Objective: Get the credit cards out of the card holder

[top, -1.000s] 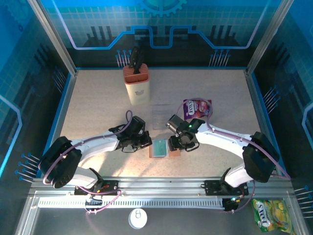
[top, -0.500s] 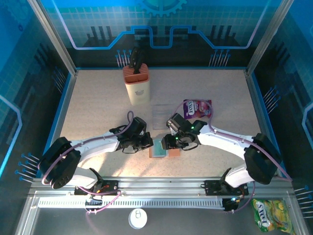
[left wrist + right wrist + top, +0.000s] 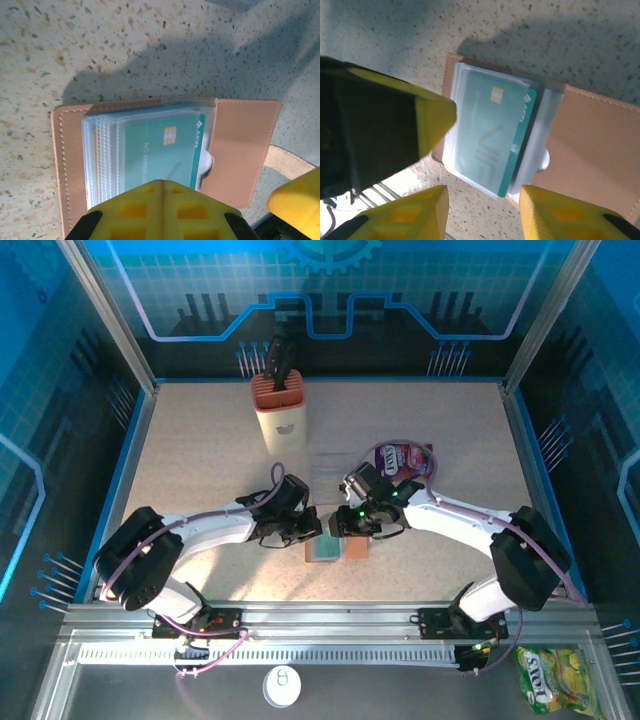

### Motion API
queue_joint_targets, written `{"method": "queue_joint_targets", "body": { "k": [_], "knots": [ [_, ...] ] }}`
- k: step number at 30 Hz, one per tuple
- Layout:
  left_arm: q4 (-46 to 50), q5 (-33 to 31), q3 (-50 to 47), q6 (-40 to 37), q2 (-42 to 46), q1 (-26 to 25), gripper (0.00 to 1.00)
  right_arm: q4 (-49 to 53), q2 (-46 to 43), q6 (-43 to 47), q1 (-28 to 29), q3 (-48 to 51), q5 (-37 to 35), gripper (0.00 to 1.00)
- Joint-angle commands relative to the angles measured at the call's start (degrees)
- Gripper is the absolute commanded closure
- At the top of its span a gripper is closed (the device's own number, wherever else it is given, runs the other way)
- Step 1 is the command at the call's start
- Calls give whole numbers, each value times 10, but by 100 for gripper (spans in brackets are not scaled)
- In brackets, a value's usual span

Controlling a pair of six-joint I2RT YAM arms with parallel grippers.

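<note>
Open card holder (image 3: 240, 145) flat on speckled tabletop (image 3: 100, 50). Teal credit cards (image 3: 155, 150) in its sleeves; their lower edge hidden behind left claw (image 3: 162, 202), pressed together. Right claw (image 3: 482, 212) spread beside the holder's edge; contact unclear.

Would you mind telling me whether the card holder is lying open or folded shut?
Open: the card holder lies spread flat, its clear sleeves and a teal card exposed.
</note>
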State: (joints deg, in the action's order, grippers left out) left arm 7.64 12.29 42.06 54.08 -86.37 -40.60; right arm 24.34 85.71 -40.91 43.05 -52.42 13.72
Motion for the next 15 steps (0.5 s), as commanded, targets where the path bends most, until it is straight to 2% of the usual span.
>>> {"method": "queue_joint_targets", "body": {
  "k": [1, 8, 15],
  "knots": [
    [0, 11, -6, 9, 9, -13, 98, -47, 15, 6, -9, 14, 37, 61],
    [-3, -4, -27, 17, 17, -22, 99, -125, 33, -7, -20, 59, 82, 61],
    [-13, -7, -35, 19, 15, -22, 99, -154, 58, -15, -24, 68, 101, 64]
  ]
}}
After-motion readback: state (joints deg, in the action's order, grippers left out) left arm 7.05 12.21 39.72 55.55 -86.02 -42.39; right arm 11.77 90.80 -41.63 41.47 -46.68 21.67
